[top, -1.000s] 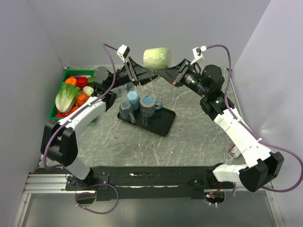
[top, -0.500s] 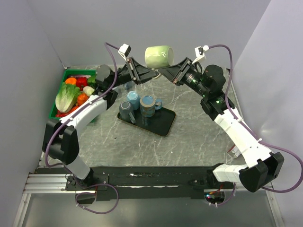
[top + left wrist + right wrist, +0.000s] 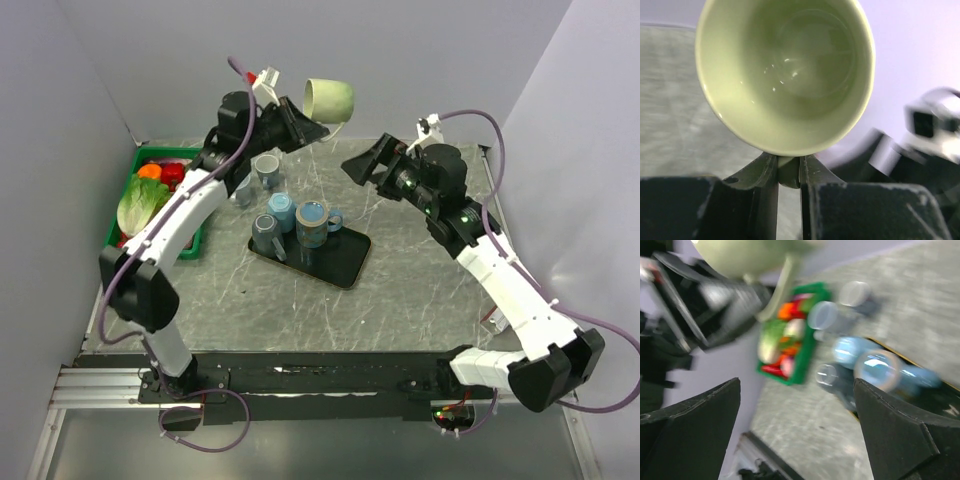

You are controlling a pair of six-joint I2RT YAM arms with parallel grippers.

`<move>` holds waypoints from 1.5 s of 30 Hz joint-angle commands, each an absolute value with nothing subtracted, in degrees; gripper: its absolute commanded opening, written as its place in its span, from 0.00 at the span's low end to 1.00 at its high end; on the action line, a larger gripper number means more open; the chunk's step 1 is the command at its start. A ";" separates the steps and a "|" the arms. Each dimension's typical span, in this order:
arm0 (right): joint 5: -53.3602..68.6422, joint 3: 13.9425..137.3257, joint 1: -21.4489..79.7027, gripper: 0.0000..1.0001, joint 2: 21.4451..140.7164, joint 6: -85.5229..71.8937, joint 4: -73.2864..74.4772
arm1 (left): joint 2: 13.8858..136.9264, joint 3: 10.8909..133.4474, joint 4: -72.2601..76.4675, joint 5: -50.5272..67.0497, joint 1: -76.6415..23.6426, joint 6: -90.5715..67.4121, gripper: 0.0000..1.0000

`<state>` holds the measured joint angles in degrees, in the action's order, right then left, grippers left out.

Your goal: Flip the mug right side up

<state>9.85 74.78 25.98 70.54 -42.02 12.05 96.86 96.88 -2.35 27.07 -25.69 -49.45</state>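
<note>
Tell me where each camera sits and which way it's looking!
Top external: above and behind the arms, looking down on the grey marbled table; both arms show.
Left wrist: on the left gripper, looking into the pale green ceramic mug it grips; its two fingers show.
Right wrist: on the open right gripper, blurred, facing the green vegetable basket and blue mugs; both fingers show.
All three views share the green mug.

Pale green mug [image 3: 328, 99] aloft in L hand [image 3: 307, 119], prob. on its side; R hand [image 3: 359, 166] apart.
</note>
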 commanded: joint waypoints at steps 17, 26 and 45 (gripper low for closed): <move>-5.01 66.97 20.57 1.00 58.36 -37.71 28.30 | 126.03 126.38 -33.04 -10.19 -27.25 -23.47 0.01; -2.82 66.36 19.25 1.00 59.85 -37.79 28.74 | 132.62 132.00 -36.21 -15.38 -28.03 -21.27 0.01; -1.84 67.32 18.90 1.00 62.40 -38.32 28.74 | 136.67 130.96 -37.62 -14.68 -28.56 -19.78 0.01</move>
<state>-1.48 66.39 19.44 62.85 -38.06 28.88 137.64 128.07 -41.47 -13.91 -28.23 -20.60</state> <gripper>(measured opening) 0.996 0.201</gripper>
